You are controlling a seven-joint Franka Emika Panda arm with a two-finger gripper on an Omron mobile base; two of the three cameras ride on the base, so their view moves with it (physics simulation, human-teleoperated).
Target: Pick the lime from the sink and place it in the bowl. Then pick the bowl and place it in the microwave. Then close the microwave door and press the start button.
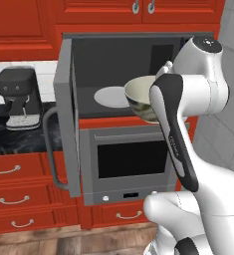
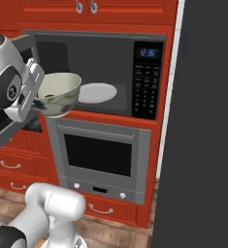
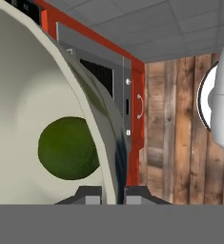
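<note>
My gripper (image 3: 112,193) is shut on the rim of the pale cream-green bowl (image 3: 27,86), one finger inside the wall and one outside. The dark-green lime (image 3: 68,147) rests in the bottom of the bowl. I hold the bowl (image 2: 57,92) in the air, tilted, just in front of the microwave (image 2: 101,58) at the level of its opening. The lime (image 2: 48,96) peeks over the rim there. My forearm covers part of the bowl (image 1: 138,94). The microwave door (image 1: 66,114) stands wide open, swung out to the left. The sink is out of view.
A flat white plate (image 2: 97,92) lies on the microwave floor. The black keypad (image 2: 148,80) with a blue display is on its right. Below is a grey oven (image 1: 131,159). A dark coffee machine (image 1: 20,97) stands on the counter at left. A tall dark panel (image 2: 203,121) is at right.
</note>
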